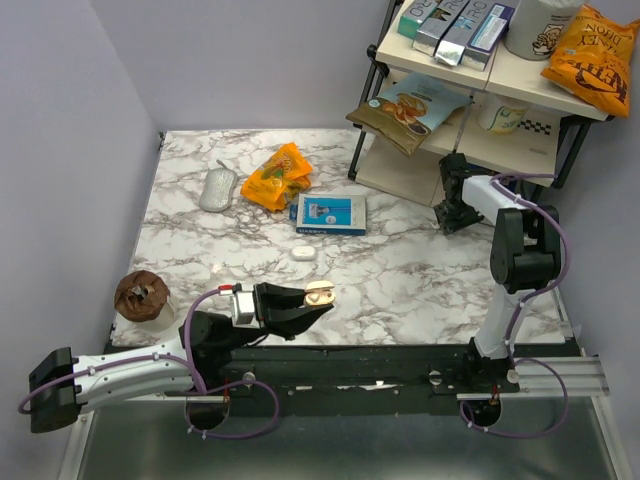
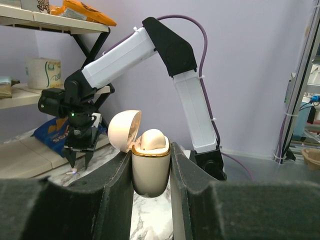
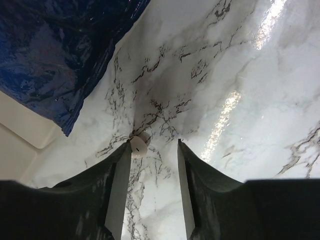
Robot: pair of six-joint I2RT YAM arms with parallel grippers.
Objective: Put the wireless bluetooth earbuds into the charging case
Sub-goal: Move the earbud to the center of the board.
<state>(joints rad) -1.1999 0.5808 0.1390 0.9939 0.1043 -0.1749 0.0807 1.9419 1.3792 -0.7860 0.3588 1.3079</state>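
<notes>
My left gripper hovers well above the table's near edge, shut on the charging case, a cream shell with a gold rim. Its lid is swung open and one cream earbud sits in the top. At the back right, beside the shelf rack, my right gripper points down at the marble. Its jaws stand open. A second small white earbud lies on the table against the tip of the left finger, inside the gap and not clamped.
A small white pill-shaped object lies mid-table in front of a blue-and-white box. An orange snack bag, a grey mouse and a small white bin with a brown liner lie to the left. The shelf rack and a blue bag crowd my right gripper.
</notes>
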